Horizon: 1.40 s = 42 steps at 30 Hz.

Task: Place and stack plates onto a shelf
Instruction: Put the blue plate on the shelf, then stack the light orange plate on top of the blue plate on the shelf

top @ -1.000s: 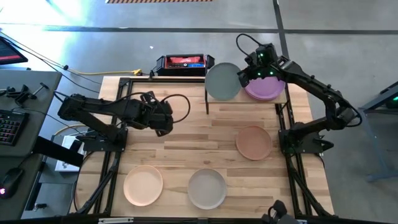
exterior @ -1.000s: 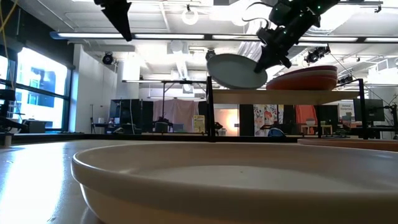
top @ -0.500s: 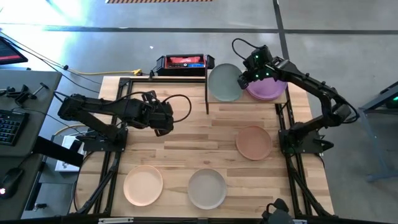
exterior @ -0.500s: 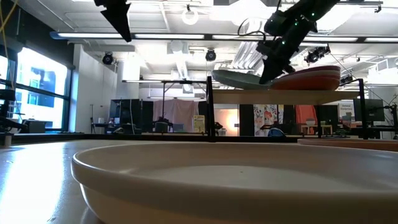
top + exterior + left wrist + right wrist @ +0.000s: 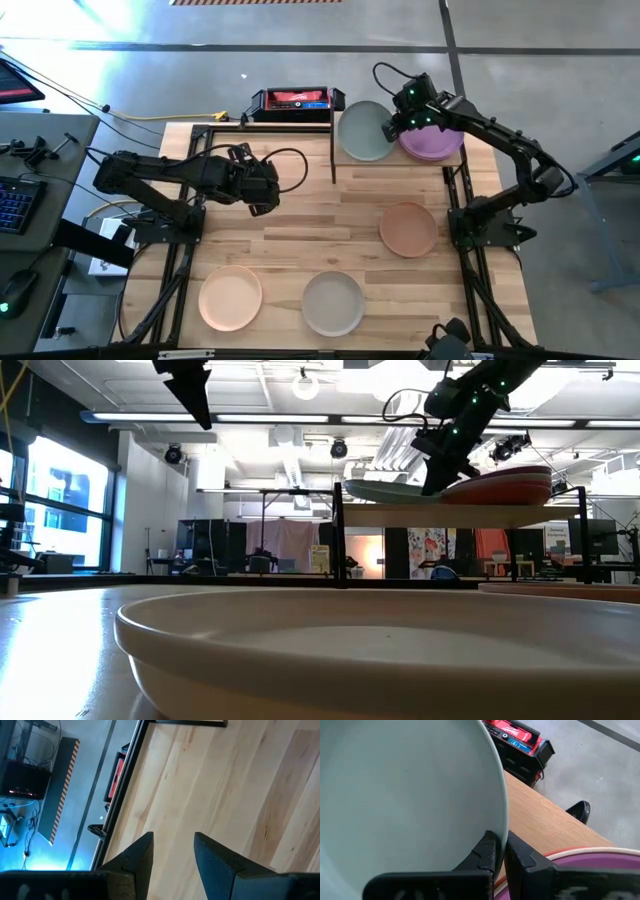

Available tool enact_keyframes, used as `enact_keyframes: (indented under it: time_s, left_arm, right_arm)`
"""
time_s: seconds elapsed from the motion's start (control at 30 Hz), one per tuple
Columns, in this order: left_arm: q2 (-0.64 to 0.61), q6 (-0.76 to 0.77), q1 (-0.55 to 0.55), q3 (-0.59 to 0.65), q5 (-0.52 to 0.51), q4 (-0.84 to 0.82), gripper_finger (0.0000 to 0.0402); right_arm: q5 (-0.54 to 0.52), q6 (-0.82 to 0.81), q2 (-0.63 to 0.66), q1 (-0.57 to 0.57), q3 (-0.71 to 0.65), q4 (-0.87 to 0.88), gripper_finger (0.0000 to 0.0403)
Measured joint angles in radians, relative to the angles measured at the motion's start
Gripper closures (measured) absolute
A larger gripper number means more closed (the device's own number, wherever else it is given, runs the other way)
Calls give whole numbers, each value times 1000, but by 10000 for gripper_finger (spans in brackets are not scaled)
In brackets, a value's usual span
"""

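1. I'm looking down on the wooden tabletop (image 5: 320,225); a red-and-black box (image 5: 292,100) is sitting at 12 o'clock, its label unreadable.
2. My right gripper (image 5: 392,127) is pinching the teal plate's (image 5: 362,132) rim over the shelf (image 5: 400,165), beside the purple plate (image 5: 432,142).
3. My left gripper (image 5: 268,190) is waiting at 9 o'clock, fingers parted, empty.

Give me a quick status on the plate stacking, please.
Right pincer shut on teal plate, low over shelf beside purple-topped stack. Left pincer open, idle. Nothing in the way.
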<state>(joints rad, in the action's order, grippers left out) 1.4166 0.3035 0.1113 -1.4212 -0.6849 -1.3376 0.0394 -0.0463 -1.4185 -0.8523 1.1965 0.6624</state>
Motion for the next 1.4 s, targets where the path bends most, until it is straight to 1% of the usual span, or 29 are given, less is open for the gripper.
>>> enact_keyframes:
  time_s: [0.5,0.6,0.8,0.87,0.97,1.1,1.23,1.4]
  left_arm:
    - [1,6,0,0,0,0,271]
    - [1,6,0,0,1,0,271]
    - [1,6,0,0,1,0,271]
    - [1,6,0,0,1,0,271]
    - [1,6,0,0,1,0,271]
    - [1,8,0,0,1,0,271]
    - [1,21,0,0,13,0,271]
    - [1,98,-11,0,146,0,271]
  right_arm:
    - [15,2,0,2,0,5,399]
    - [13,3,0,2,0,1,379]
    - [10,6,0,1,-1,-11,321]
    - [13,5,0,1,-1,-18,312]
    - [14,5,0,1,0,-31,310]
    - [17,5,-1,1,65,11,309]
    - [49,4,0,1,164,115,309]
    - [168,-30,0,8,280,294,309]
